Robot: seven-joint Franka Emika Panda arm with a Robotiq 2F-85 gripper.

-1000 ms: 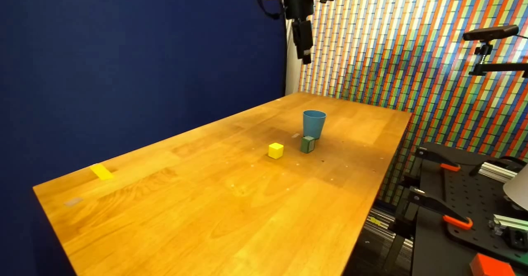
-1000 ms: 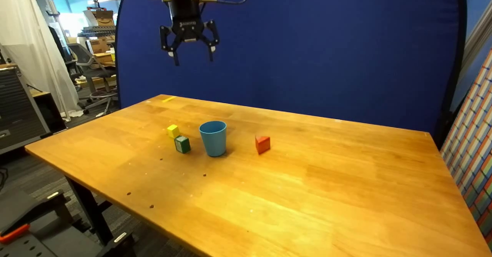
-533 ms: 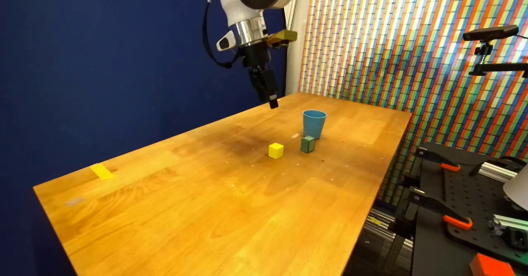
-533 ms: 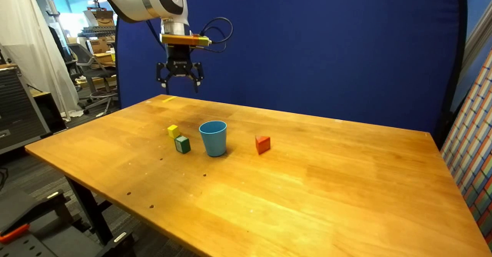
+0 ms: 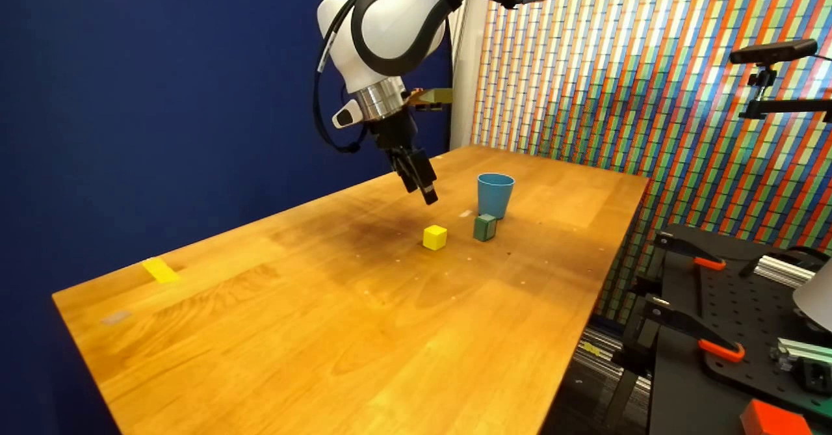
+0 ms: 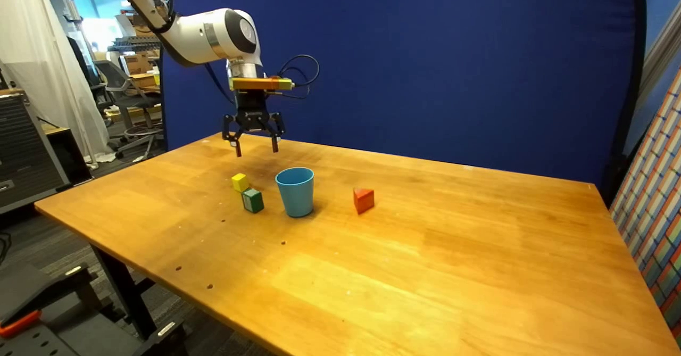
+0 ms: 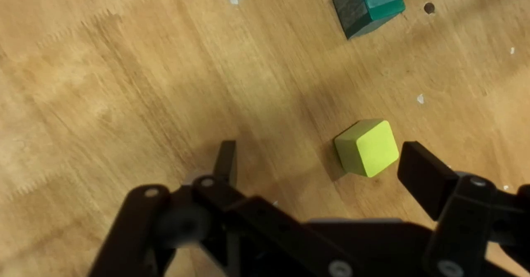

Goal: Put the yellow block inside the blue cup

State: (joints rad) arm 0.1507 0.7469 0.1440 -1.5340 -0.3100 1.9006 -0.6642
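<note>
Wooden table (image 6: 452, 271), blue backdrop (image 6: 425, 68): gripper (image 6: 257, 152) poised above the yellow block (image 7: 366, 148), nothing grasped

The step in hand looks like the approach to the pick. The gripper hangs over the yellow block with its fingers (image 7: 428, 177) spread wide and nothing held between them. The block rests on the table, near the green block (image 7: 372, 3) but apart from it; the blue cup (image 6: 295, 193) stands upright, near the green one.

In the wrist view the yellow block sits off-centre, closer to the finger at that picture's right. The next move probably calls for a small sideways shift that way, then a descent until the fingers straddle it, before closing.

Being a cube, it has no long axis and points no particular way. It lies flat, but its sides run askew to the line between the fingers, so a slight wrist turn would likely square them to two opposite faces.
</note>
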